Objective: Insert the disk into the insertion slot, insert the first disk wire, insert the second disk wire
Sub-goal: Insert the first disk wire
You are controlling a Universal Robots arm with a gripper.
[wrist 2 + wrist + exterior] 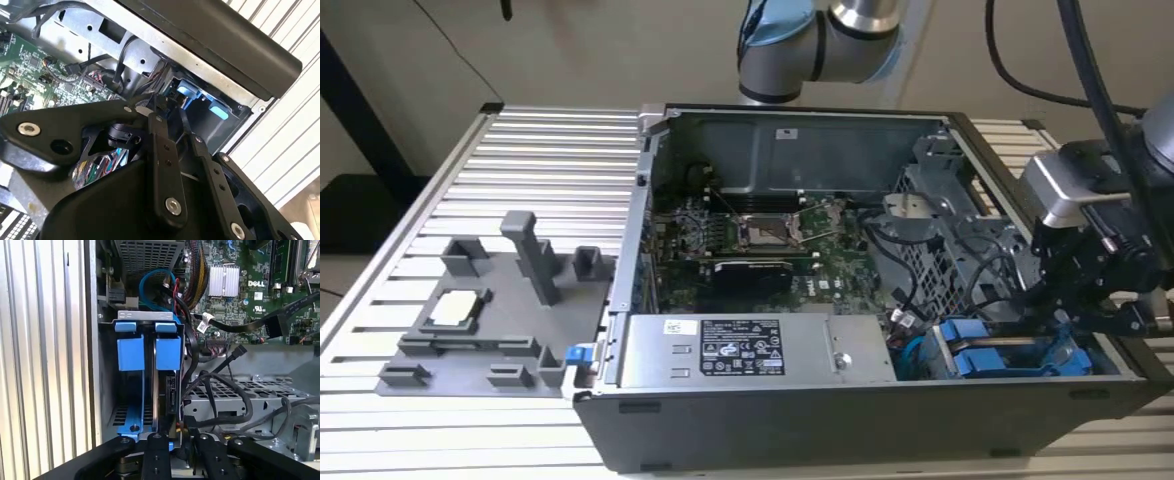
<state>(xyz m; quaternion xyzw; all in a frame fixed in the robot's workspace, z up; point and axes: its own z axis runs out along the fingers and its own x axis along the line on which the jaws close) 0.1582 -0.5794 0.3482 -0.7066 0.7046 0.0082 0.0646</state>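
Well, my gripper [180,446] hangs low inside the open computer box [854,440]. The disk [167,354] is straight in front of it and very near. The disk already sits in its slot [145,316], with its blue handle at the end far from my gripper. Its long side runs straight away from my gripper, so I look along it from one end to the other. Another blue frame [131,352] stands just beside it in the same grey cage, on the side away from the green board [235,315]. A bunch of black wires [192,357] hangs just beside the disk on the other side, between it and the green board. So the wires are a little off to the board side of my gripper, not dead ahead like the disk. I cannot tell if my gripper is holding a wire or nothing at all. I think the disk step is done, but I can't see that any wire is plugged into the disk yet.
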